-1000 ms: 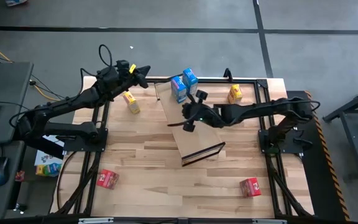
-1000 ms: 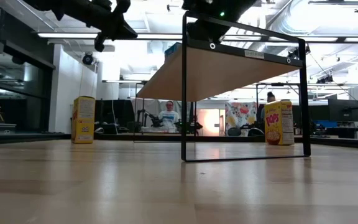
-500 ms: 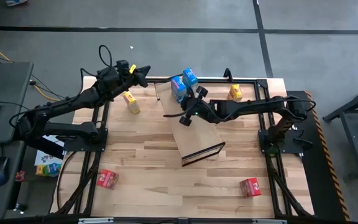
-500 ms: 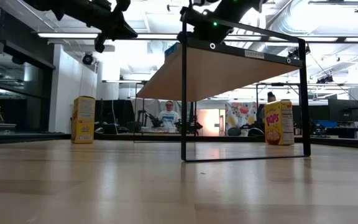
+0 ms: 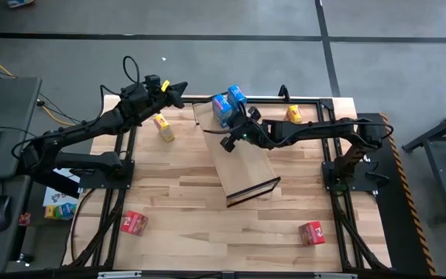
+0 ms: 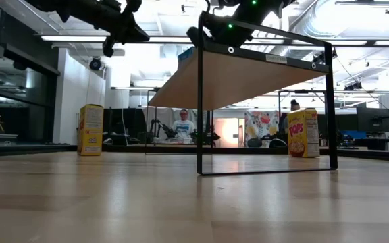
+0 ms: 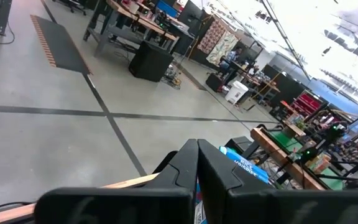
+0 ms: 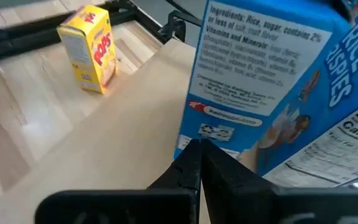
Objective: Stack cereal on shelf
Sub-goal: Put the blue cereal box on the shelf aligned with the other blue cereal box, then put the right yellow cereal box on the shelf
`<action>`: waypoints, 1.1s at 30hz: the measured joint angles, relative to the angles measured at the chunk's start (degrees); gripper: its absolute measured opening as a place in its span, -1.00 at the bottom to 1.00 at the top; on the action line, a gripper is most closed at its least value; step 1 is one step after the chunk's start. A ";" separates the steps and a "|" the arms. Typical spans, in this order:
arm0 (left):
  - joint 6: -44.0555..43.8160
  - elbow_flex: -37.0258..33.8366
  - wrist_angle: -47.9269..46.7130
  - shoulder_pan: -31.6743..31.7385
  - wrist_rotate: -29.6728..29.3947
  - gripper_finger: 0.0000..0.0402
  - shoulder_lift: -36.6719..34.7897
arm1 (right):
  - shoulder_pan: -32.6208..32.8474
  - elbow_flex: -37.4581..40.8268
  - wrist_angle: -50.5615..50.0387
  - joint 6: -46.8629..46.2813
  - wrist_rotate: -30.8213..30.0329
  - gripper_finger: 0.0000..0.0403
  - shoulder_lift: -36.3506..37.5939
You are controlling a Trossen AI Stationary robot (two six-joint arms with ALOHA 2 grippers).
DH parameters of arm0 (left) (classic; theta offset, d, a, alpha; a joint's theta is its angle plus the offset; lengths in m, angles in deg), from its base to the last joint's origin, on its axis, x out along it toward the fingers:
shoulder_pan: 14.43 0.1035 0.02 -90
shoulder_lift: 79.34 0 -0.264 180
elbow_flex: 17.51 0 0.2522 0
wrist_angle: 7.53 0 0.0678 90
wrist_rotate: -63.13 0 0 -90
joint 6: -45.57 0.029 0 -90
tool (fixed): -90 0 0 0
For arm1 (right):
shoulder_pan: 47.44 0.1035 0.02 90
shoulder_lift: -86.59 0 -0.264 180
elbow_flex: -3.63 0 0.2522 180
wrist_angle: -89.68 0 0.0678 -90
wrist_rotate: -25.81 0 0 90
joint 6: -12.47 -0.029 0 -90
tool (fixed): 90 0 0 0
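Since a second ago, my right claw (image 5: 224,142) has travelled across the shelf (image 5: 238,159) toward the far end, and it now hangs over the tan board just beside the two blue cereal boxes (image 5: 229,105). Its fingers (image 8: 191,163) are pressed together and hold nothing. My left claw (image 5: 178,91) has not moved; it hovers near the far left corner of the table, its fingers (image 7: 197,167) also pressed together and empty.

Beneath me is a light striped wooden tabletop (image 5: 184,194) edged by a black frame. The shelf stands raised on thin black legs, running from the far edge toward the middle. Beyond the table is a large workshop with benches, monitors and a grey floor; a person (image 6: 183,126) sits far behind.

Both blue boxes stand on the shelf's far end, one filling my right wrist view, close in front of my fingertips. One yellow box (image 5: 162,126) stands on the table below my left arm, another (image 5: 293,115) near the far right corner. Two red boxes (image 5: 133,223) (image 5: 311,232) lie near the front corners, well apart from either claw.
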 joint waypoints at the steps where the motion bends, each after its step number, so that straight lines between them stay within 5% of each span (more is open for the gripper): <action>1: -0.01 -0.01 0.00 0.00 0.00 -1.00 0.00 | -0.02 0.00 0.62 -0.85 0.14 -1.00 0.00; 25: -0.98 -0.01 -0.12 0.00 0.00 -1.00 0.00 | -2.91 0.00 7.88 -0.36 4.41 -1.00 0.07; 33: 4.66 0.01 -2.58 0.11 3.83 -1.00 -2.35 | -1.58 0.07 -5.63 9.51 17.27 -1.00 7.38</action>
